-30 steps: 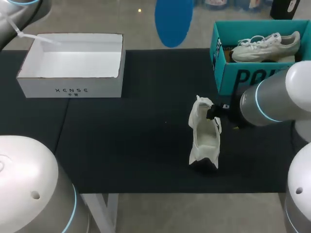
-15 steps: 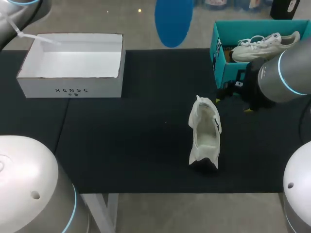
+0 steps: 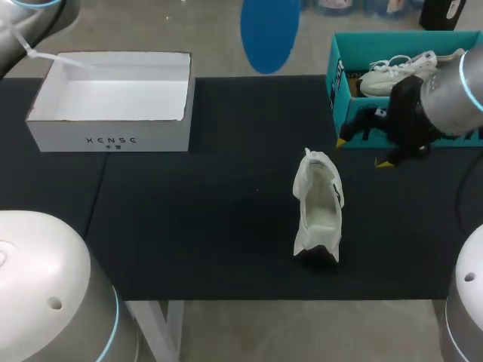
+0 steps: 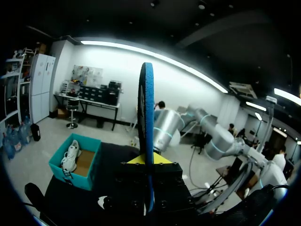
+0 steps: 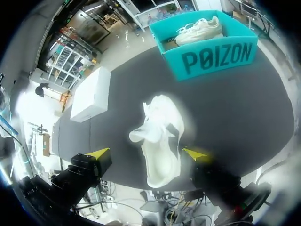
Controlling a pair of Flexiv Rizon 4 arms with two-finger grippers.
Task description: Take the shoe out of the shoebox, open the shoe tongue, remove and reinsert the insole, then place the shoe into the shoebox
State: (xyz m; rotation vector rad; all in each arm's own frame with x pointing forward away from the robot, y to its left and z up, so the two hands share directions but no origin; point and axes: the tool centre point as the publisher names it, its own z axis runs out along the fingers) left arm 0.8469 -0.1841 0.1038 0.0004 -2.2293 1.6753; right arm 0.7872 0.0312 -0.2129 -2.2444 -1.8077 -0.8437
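One white shoe (image 3: 318, 207) rests toward the tabletop's (image 3: 211, 226) front edge, right of the middle. Its mouth faces up and its tongue is raised at the far end, which I judge leaves the inside free for the insole's return. Beyond it, toward the right edge, the right gripper (image 3: 362, 151) hangs with fingers spread wide and nothing between them, probably to give the other arm room. At the far right corner a teal box (image 3: 362, 121) holds a second shoe (image 3: 407, 72). At the far left corner stands the open white shoebox (image 3: 113, 139), likely the shoe's destination. Past the far edge, the left gripper (image 4: 146, 162) pinches the blue insole (image 3: 269, 26) upright, well apart from the shoe.
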